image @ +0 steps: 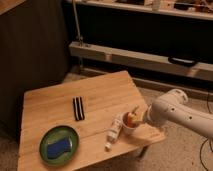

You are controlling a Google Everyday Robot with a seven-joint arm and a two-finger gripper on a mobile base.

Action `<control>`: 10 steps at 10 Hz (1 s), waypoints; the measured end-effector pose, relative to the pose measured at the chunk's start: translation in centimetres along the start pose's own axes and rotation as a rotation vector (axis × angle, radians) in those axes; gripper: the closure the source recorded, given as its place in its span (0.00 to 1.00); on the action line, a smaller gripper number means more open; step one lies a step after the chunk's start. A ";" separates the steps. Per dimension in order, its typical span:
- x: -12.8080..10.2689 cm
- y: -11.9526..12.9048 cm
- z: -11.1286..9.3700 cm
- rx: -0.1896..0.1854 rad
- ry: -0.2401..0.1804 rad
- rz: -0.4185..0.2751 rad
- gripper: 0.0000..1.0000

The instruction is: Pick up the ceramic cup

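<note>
One gripper (pixel 136 115), at the end of the white arm (pixel 172 114) entering from the right edge, reaches the ceramic cup (pixel 129 123) near the lower-right corner of the wooden counter (pixel 60 100); whether its fingers grasp the cup cannot be told. White tube (pixel 114 132) touches the cup's left side. Green plate (pixel 59 143) with blue sponge (pixel 56 146) sits lower left; dark striped bar (pixel 78 108) lies centre.

The claw (pixel 134 116) is at the ceramic cup (pixel 128 122), near the surface (pixel 100 95) edge. White tube (pixel 114 131) lies just beside the cup's left; right approach is unobstructed.
</note>
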 end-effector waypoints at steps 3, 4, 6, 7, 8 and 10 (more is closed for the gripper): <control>-0.7 0.0 2.3 -0.023 -0.049 -0.027 0.21; -0.9 0.0 2.8 -0.029 -0.061 -0.032 0.29; -1.2 0.0 3.4 -0.039 -0.079 -0.038 0.51; -1.3 0.1 3.4 -0.046 -0.084 -0.041 0.62; -1.3 0.1 3.3 -0.047 -0.088 -0.041 0.71; -1.5 -0.6 1.9 -0.036 -0.089 -0.047 0.89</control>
